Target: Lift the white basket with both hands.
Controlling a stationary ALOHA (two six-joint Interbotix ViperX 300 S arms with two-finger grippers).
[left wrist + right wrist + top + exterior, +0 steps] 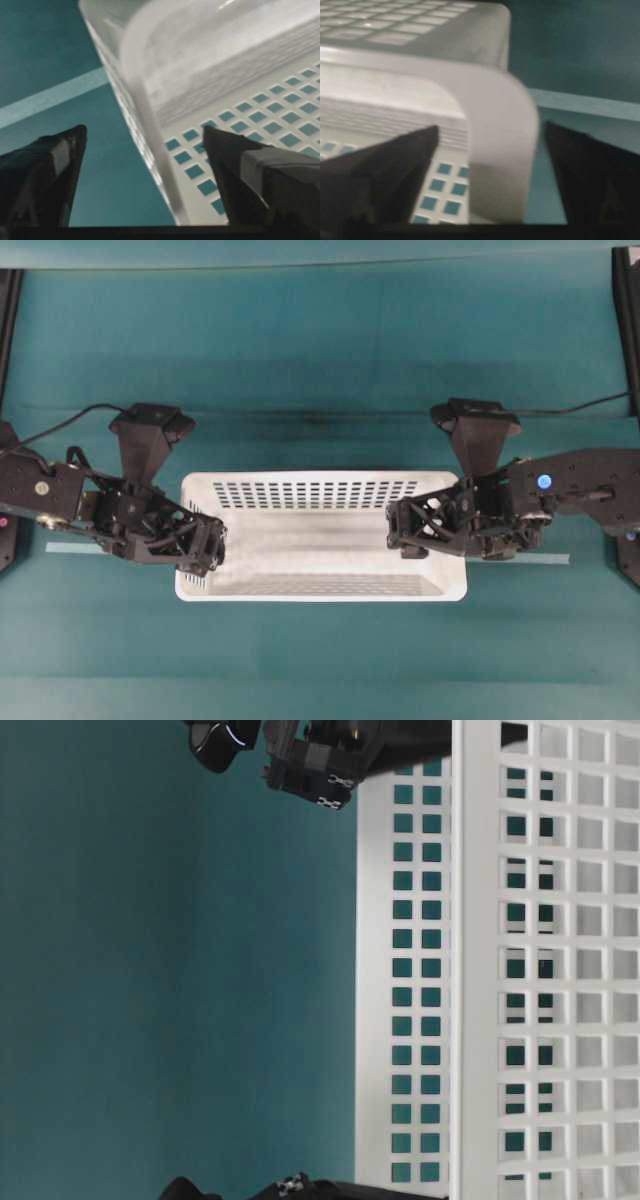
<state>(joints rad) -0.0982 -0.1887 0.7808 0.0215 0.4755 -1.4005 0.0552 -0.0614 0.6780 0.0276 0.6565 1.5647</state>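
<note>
The white basket (320, 540) lies lengthwise in the middle of the teal table, with nothing in it. My left gripper (207, 546) stands open astride the basket's left end wall. In the left wrist view the rim (145, 100) runs between the left gripper's (144, 129) two fingers, one outside over the table and one inside, with a gap on each side. My right gripper (405, 531) is open astride the right end wall near its middle. The right wrist view shows that rim (505, 110) between the right gripper's (491, 126) spread fingers, touching neither.
A pale tape strip (72, 547) runs across the teal table (320, 360) and reappears on the right (548, 560). Black frame posts (626, 300) stand at the far corners. In the table-level view the basket's perforated wall (470, 970) fills the right side.
</note>
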